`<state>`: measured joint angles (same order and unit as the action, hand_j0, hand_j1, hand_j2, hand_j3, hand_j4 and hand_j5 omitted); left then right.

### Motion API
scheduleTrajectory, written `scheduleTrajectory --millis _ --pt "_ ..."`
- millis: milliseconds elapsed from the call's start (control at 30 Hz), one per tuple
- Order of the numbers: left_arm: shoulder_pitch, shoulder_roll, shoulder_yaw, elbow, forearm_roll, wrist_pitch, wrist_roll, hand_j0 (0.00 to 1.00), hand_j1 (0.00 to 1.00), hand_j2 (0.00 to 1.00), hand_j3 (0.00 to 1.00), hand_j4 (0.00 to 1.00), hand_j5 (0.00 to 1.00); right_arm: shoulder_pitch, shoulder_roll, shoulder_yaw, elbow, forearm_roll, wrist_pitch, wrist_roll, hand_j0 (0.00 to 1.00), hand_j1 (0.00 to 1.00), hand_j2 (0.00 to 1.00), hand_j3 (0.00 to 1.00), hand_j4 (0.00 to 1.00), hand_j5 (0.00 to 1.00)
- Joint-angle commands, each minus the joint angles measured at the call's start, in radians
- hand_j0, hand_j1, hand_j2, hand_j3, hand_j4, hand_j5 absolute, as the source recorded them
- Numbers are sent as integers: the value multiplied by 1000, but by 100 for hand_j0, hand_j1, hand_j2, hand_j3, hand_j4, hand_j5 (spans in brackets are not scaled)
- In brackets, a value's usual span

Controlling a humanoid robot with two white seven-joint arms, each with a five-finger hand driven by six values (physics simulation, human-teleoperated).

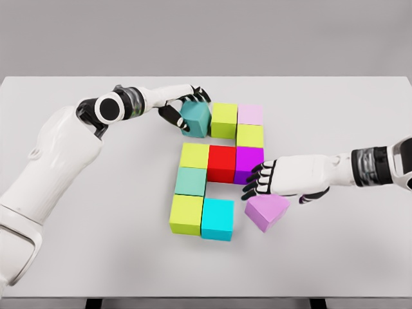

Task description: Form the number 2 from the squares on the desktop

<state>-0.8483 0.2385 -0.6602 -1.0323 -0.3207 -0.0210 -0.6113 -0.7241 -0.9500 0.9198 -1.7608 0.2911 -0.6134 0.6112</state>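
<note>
Coloured cubes lie on the white table [77, 251] in a partial figure. The top row holds a yellow-green cube [224, 120] and a pale pink cube [250, 114], with another yellow-green cube [250, 136] under the pink one. The middle row is a yellow-green cube [194, 155], a red cube [221, 163] and a purple cube [247, 163]. Below come a mint cube [190, 181], a yellow-green cube [187, 214] and a cyan cube [217, 219]. My left hand [182, 109] is shut on a tilted teal cube [196, 119] beside the top row. My right hand [257, 182] hangs open just above a skewed lilac cube [267, 212].
The table's front edge [206, 297] runs along the bottom of the view. Bare tabletop lies to the left of the cubes and at the far right, beyond my right forearm [360, 167].
</note>
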Motion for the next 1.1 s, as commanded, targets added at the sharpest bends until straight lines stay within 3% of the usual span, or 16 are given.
scheduleTrajectory --millis 0,200,300,400,433,567,733,1067 --pt "0 1 1 1 3 -2 0 92 92 92 92 92 92 -2 -1 -12 0 -36 3 0 100 100 100 100 100 100" --pt "-3 1 1 12 5 0 0 92 92 92 92 92 92 -6 -13 -98 9 -148 3 0 100 100 100 100 100 100" --pt "-5 1 2 12 6 -4 0 92 92 92 92 92 92 9 -85 -176 69 -173 3 0 100 100 100 100 100 100" --pt "-5 -1 8 14 8 -5 0 92 92 92 92 92 92 11 -98 -194 127 -175 3 0 100 100 100 100 100 100" --pt "3 1 44 14 9 -13 0 92 92 92 92 92 92 11 -115 -194 155 -210 3 0 100 100 100 100 100 100" --pt "5 2 50 12 15 -37 0 92 92 92 92 92 92 60 -113 -182 207 -308 3 0 100 100 100 100 100 100" --pt "8 5 47 9 38 -63 0 92 92 92 92 92 92 135 -102 -164 172 -290 3 0 100 100 100 100 100 100" --pt "8 -10 33 43 32 -80 0 92 92 92 92 92 92 141 -119 -207 133 -127 3 0 100 100 100 100 100 100"
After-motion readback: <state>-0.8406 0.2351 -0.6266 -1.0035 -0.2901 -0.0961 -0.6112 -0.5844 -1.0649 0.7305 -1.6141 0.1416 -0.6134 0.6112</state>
